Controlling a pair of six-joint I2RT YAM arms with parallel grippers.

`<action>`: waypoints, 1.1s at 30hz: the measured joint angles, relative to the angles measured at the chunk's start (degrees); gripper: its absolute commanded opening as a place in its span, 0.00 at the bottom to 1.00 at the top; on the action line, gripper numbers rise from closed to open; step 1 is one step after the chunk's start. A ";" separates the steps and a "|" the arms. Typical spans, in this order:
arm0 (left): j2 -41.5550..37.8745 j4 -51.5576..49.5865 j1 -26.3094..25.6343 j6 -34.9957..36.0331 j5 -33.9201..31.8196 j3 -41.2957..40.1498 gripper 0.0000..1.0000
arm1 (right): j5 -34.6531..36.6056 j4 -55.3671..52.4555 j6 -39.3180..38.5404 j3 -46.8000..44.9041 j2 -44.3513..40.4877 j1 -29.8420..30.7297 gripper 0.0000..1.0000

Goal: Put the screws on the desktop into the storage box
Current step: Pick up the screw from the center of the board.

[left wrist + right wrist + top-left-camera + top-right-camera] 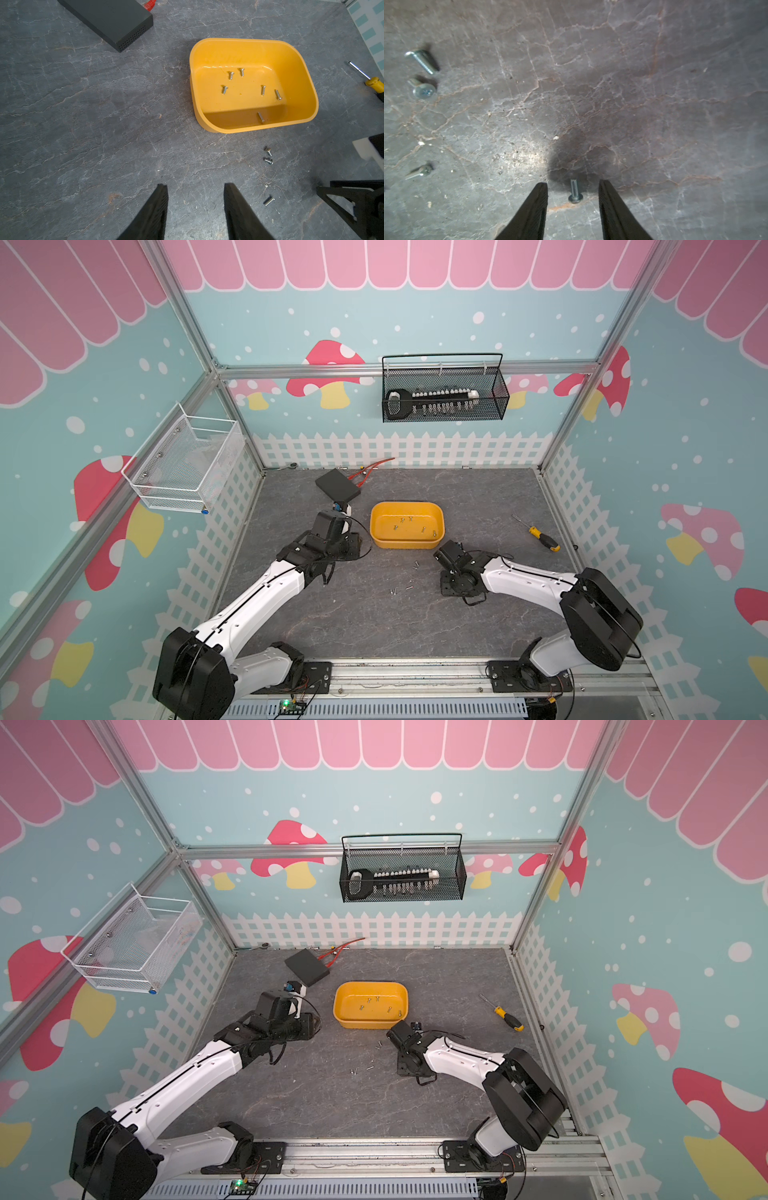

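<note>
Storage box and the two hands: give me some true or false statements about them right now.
The storage box holds six screws. True.
The right hand is shut on a screw. False: it is open, with one screw lying on the desktop between its fingers.
The left hand is open and empty. True.
The screwdriver lies inside the storage box. False: it lies on the desktop, apart from it.

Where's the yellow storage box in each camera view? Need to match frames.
In a top view: storage box mid-desktop, just beyond both arms.
In a top view: same place.
Left wrist: whole box ahead of the left gripper.
Right wrist: not in it, only desktop and screws.
Landmark: flat black box, near the storage box in all but the right wrist view.
</note>
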 measured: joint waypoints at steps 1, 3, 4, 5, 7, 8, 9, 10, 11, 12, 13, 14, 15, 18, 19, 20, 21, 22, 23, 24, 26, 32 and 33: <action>0.00 0.00 0.00 0.00 0.00 0.00 0.48 | -0.09 0.35 0.00 -0.13 0.17 0.00 0.45; 0.00 0.00 0.00 0.00 0.00 0.00 0.48 | -0.15 0.79 0.00 -0.59 0.35 0.00 0.44; 0.00 0.00 0.00 0.00 0.00 0.00 0.48 | -0.24 0.96 0.02 -0.85 0.46 0.00 0.43; 0.00 0.00 0.00 0.00 0.02 0.00 0.47 | -0.28 1.16 0.04 -1.14 0.48 0.00 0.42; 0.00 0.00 0.00 0.00 0.02 0.00 0.47 | -0.22 1.38 0.00 -1.29 0.48 0.00 0.39; 0.00 0.00 0.00 0.00 0.02 0.00 0.47 | -0.15 1.40 0.07 -1.31 0.50 0.00 0.37; 0.00 0.00 0.00 0.00 0.02 0.00 0.47 | -0.15 1.49 0.00 -1.38 0.50 0.00 0.33; 0.00 0.00 0.00 0.00 0.04 0.00 0.47 | -0.07 1.62 -0.09 -1.42 0.52 -0.02 0.30; 0.00 0.00 0.00 0.00 0.04 0.00 0.47 | -0.04 1.79 -0.07 -1.49 0.52 -0.07 0.28; 0.00 0.00 0.00 0.00 0.04 0.00 0.47 | -0.02 1.97 -0.13 -1.53 0.55 -0.13 0.25; 0.00 0.00 0.00 0.00 0.04 0.00 0.47 | -0.04 2.16 -0.20 -1.55 0.57 -0.26 0.21; 0.00 0.00 0.00 0.00 0.04 0.00 0.47 | -0.11 2.36 -0.11 -1.60 0.55 -0.33 0.19; 0.00 0.00 0.00 0.00 0.04 0.00 0.47 | -0.15 2.60 -0.15 -1.66 0.57 -0.33 0.16; 0.00 0.00 0.00 0.00 0.04 0.00 0.47 | -0.57 3.41 0.00 -1.86 0.55 -0.33 0.11; 0.00 0.00 0.00 0.00 0.04 0.00 0.47 | -0.72 3.58 -0.04 -1.92 0.52 -0.33 0.09; 0.00 0.00 0.00 0.00 0.04 0.00 0.47 | -0.87 3.67 0.09 -1.95 0.44 -0.33 0.08; 0.00 0.00 0.00 0.00 0.07 0.00 0.47 | -0.94 3.76 0.07 -2.03 0.31 -0.33 0.06; 0.00 0.00 0.00 0.00 0.09 0.00 0.47 | -0.98 3.85 0.00 -2.16 0.09 -0.33 0.04; 0.00 0.00 0.00 0.00 0.11 0.00 0.47 | -1.07 3.91 0.13 -2.23 -0.04 -0.33 0.03; 0.00 0.00 0.00 0.00 0.13 0.00 0.47 | -1.16 3.89 0.07 -2.25 -0.15 -0.33 0.02; 0.00 0.00 0.00 0.00 0.13 0.00 0.47 | -1.27 3.80 0.07 -2.25 -0.26 -0.33 0.00; 0.00 0.00 0.00 0.00 0.15 0.00 0.47 | -1.81 0.72 -0.20 -1.29 -1.42 -0.33 0.00; 0.00 0.00 0.00 0.00 0.15 0.00 0.47 | -1.81 -0.11 -0.33 -0.55 -1.86 -0.33 0.00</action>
